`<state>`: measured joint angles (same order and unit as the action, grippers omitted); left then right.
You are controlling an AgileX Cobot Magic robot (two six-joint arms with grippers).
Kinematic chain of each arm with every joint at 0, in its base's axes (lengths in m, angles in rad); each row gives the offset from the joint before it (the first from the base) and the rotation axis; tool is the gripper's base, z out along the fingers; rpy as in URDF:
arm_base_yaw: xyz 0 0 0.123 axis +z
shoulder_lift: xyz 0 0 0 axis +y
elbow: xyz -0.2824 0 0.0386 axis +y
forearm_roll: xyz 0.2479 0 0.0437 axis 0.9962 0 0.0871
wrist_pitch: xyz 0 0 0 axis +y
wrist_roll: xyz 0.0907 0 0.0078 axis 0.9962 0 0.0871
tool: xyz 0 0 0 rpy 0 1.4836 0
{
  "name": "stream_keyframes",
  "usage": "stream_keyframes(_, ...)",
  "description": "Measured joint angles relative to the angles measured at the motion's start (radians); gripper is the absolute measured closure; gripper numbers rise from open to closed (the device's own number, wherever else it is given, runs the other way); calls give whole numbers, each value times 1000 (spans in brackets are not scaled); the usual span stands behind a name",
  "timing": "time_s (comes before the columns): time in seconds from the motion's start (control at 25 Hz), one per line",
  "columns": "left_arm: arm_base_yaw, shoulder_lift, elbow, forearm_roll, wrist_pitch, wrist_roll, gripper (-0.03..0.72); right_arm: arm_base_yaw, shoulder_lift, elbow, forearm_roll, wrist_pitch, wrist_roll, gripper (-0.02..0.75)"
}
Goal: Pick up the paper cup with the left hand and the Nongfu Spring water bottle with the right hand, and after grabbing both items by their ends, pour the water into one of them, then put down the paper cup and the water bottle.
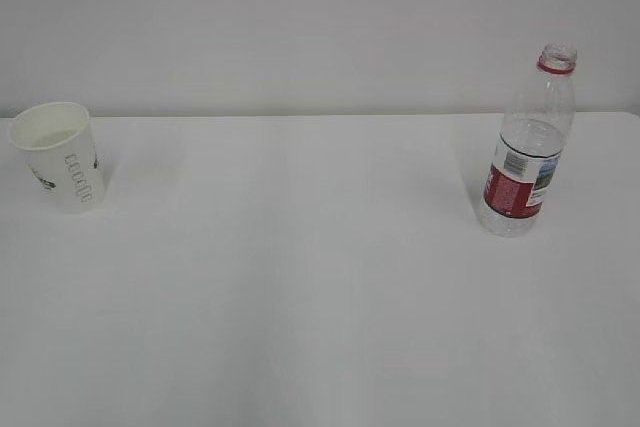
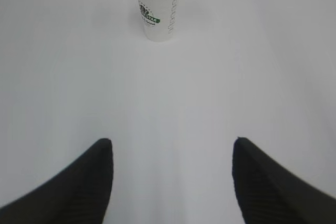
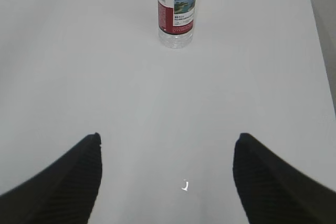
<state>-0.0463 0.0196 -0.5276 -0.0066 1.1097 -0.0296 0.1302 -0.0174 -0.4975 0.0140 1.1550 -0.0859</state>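
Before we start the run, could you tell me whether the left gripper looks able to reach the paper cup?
Probably yes: the left gripper is open and the paper cup stands upright straight ahead, with only bare table between them.

The paper cup (image 2: 157, 4) carried a small green logo banner on which only "STAR" could be read, with a column of grey outlined letters to the right of that logo, too small to make out. The Nongfu Spring water bottle (image 3: 177, 8) bore a red label with a barcode patch and a landscape picture, its print illegible.
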Motion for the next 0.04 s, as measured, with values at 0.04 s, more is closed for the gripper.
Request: stream_keyframes(0.04, 0, 0, 0, 0, 0, 0, 172, 0, 0, 0, 0, 0, 0, 150)
